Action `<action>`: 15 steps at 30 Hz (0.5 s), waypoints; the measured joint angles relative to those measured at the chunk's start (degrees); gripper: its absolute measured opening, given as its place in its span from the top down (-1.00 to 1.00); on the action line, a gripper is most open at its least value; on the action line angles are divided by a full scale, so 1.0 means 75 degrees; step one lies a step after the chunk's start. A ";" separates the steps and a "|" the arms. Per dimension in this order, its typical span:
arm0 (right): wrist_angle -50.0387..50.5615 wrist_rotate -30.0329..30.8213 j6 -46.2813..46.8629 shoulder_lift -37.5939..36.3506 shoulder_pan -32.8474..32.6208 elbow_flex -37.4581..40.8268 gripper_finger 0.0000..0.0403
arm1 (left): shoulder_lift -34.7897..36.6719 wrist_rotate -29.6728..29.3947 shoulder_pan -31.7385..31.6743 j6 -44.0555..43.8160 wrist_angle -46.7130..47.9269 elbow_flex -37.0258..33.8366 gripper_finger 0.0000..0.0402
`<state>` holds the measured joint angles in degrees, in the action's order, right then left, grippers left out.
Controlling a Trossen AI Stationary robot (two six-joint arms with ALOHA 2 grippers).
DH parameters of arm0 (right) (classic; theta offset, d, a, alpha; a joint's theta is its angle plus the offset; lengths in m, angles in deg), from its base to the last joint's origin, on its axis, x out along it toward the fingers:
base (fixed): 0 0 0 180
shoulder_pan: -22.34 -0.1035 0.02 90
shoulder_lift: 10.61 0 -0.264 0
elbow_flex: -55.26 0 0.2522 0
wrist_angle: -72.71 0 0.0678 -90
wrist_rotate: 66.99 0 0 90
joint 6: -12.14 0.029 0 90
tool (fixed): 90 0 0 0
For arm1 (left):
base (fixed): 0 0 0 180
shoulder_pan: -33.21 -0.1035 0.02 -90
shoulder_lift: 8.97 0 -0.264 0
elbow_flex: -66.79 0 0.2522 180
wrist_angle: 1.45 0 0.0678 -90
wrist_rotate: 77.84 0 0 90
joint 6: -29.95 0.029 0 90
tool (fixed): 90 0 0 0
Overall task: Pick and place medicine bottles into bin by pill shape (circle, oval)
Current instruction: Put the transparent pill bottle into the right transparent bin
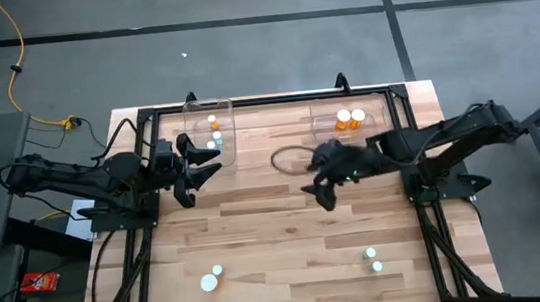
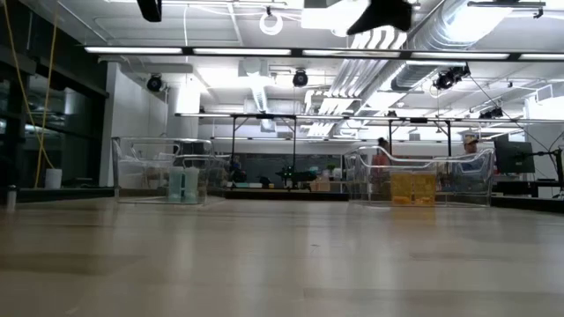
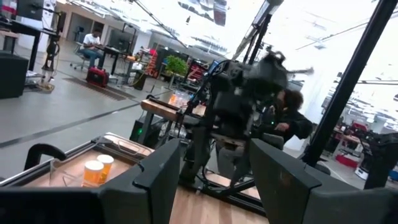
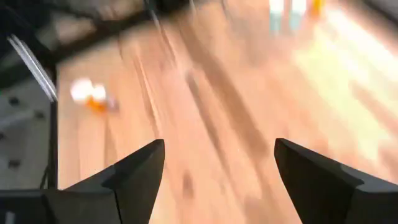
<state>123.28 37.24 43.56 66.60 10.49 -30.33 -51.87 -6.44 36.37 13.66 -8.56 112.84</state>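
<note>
The left gripper (image 1: 203, 165) hangs over the table (image 1: 288, 229) next to the left clear bin (image 1: 210, 127). Its fingers are apart and hold nothing. That bin has a few pale bottles (image 1: 215, 137) in it. The right gripper (image 1: 315, 178) hangs near the middle of the table, just in front of the right clear bin (image 1: 347, 120). Its fingers are wide apart and empty. Two orange bottles (image 1: 351, 117) stand in that bin. Two bottles (image 1: 212, 278) sit near the front left edge, and two more (image 1: 374, 259) sit near the front right.
</note>
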 joint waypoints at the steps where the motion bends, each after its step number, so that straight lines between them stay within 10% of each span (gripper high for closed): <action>1: 0.0603 0.0015 0.0395 0.0067 -0.0147 -0.0184 -0.47 | -0.0001 0.0002 0.0000 0.0000 0.0003 0.0000 0.09; 15: 0.3710 -0.1045 0.8718 0.0359 -0.3303 0.0515 -0.47 | 0.0000 0.0000 -0.0003 0.0000 0.0003 0.0000 0.09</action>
<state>151.11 29.40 108.94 69.29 -14.28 -26.47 -51.87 -6.44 36.35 13.66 -8.53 112.84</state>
